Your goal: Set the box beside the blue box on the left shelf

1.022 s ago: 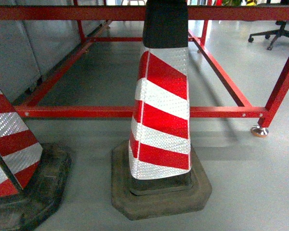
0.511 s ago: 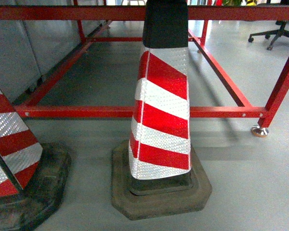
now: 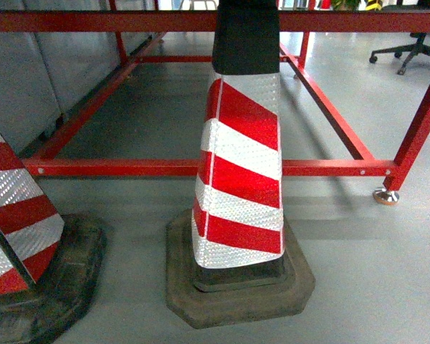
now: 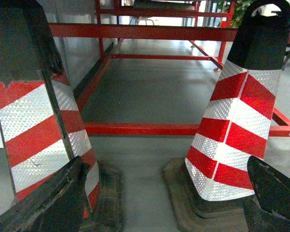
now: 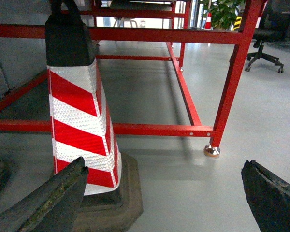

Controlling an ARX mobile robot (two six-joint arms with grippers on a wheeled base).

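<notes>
I cannot see the box, the blue box or the left shelf in any view, so I judge that the task is at its very beginning: nothing is picked up and nothing is placed. All is left to do: find the box, take it, carry it to the shelf.

The left gripper (image 4: 159, 193) is spread wide and empty; one finger shows at each lower corner of its wrist view. The right gripper (image 5: 159, 193) is also wide apart and holds nothing.

Ahead of the left gripper, slightly to its right, stands a cone (image 4: 234, 121) on a dark base. A second cone (image 4: 36, 125) is near its left finger. In front of the right gripper, to its left, is the first cone again.

Behind the cones runs a low red frame (image 3: 201, 167) with a foot (image 3: 385, 194) at the far right. I judge the free floor (image 3: 373, 272) is to the right of the cones; straight ahead the way is blocked.
</notes>
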